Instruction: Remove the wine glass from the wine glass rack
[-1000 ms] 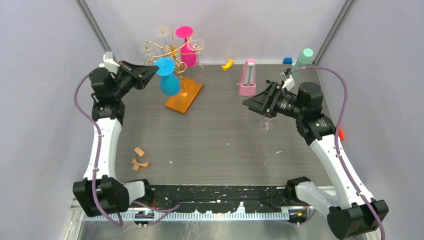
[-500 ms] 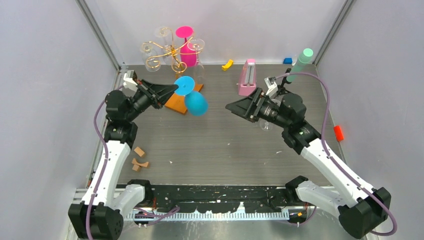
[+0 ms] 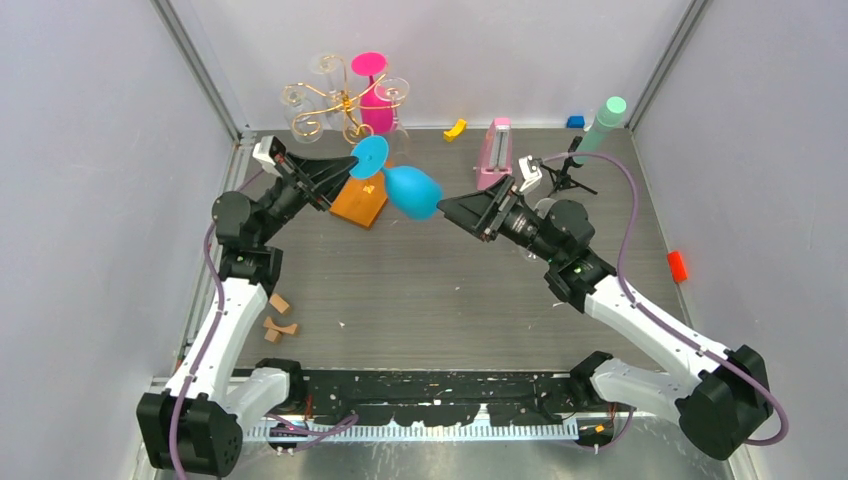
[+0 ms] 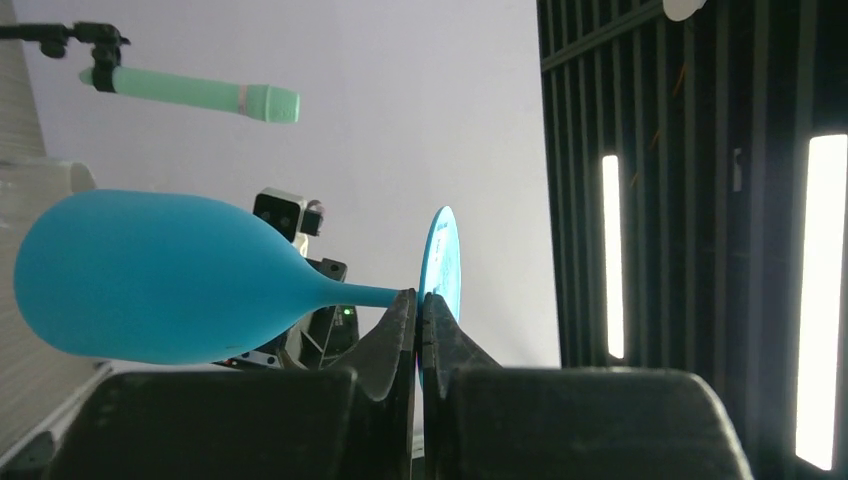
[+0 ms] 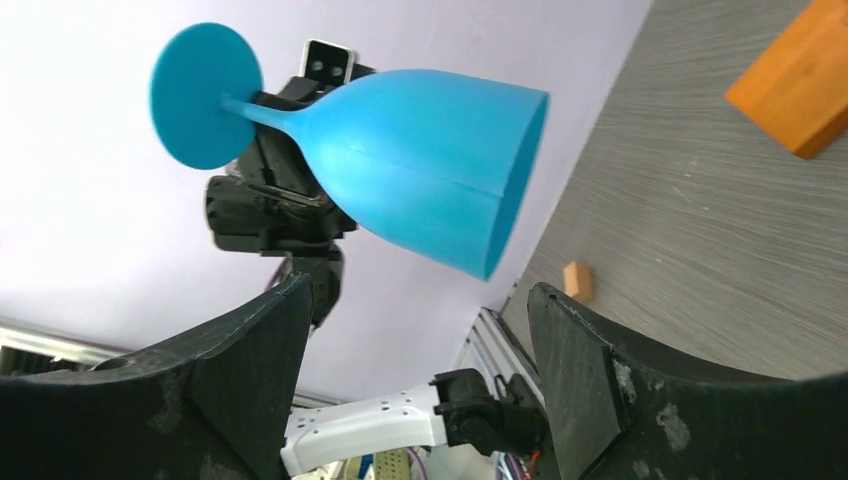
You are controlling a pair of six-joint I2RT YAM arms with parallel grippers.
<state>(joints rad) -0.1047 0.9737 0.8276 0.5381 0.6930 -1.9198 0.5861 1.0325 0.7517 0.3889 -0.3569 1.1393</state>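
Note:
My left gripper (image 3: 345,168) is shut on the foot of a blue wine glass (image 3: 412,191) and holds it sideways in the air, away from the gold wire rack (image 3: 338,103) on its orange base (image 3: 359,202). The glass's foot is by my fingers and its bowl points right. In the left wrist view my gripper (image 4: 420,300) pinches the foot of the glass (image 4: 160,275). My right gripper (image 3: 447,208) is open and empty, its tips just right of the bowl. In the right wrist view the glass (image 5: 420,165) hangs ahead of the spread gripper (image 5: 420,310).
A pink glass (image 3: 373,92) and clear glasses (image 3: 392,90) hang on the rack. A pink metronome-like block (image 3: 493,155), a yellow piece (image 3: 456,128), a green cylinder on a stand (image 3: 603,118), a red object (image 3: 678,266) and wooden blocks (image 3: 278,314) are around.
My left gripper has carried the blue glass off the rack and rightward, turning it sideways. My right arm has moved left toward the bowl of the glass.

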